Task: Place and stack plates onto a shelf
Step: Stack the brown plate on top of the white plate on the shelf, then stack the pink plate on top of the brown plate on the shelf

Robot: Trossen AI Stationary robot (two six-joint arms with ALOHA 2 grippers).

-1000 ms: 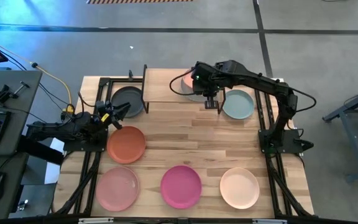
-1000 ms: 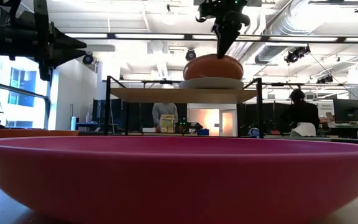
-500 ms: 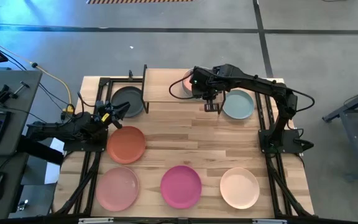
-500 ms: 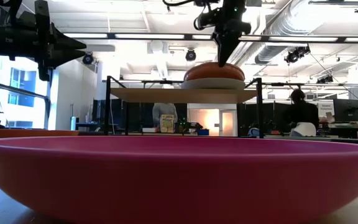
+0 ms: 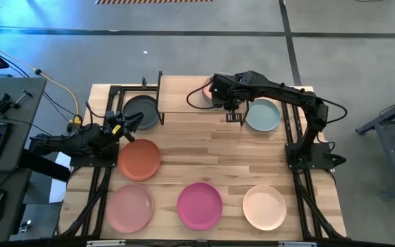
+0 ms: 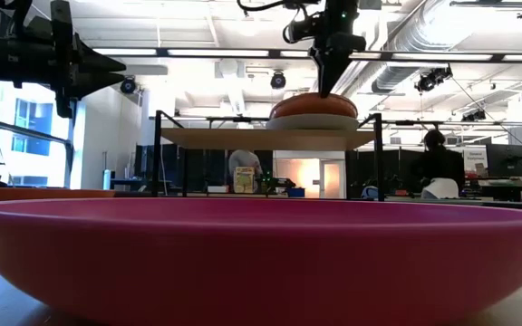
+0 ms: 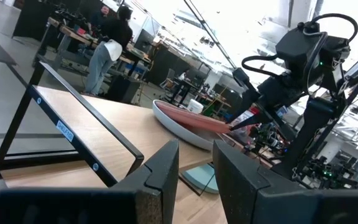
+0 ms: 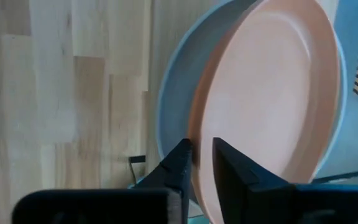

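Right gripper (image 8: 197, 163) over the shelf (image 6: 265, 137), fingers (image 8: 178, 167) opening around the near rim of the tan plate (image 8: 272, 93), one finger on each face of the rim. Tan plate sitting inside the grey-green plate (image 8: 179, 81) beneath it, both stacked on the shelf board; in the low view the pair shows as a low mound directly under the fingers, at the shelf's right portion. Pale teal plate (image 5: 262, 114) on the counter (image 5: 204, 158) just beyond the right fingers' side, off the shelf. Left gripper (image 5: 130, 123) raised at the counter's left edge, fingers (image 7: 160, 180) slightly apart and holding nothing, with a narrow gap between them in the left wrist view. Dark grey plate (image 5: 141, 111) just ahead of the left fingers, terracotta plate (image 5: 139, 158) just beside them. Pink plate (image 5: 129, 208), magenta plate (image 5: 199, 204) and cream plate (image 5: 264, 206) in a row on the counter, well apart from both sets of fingers.
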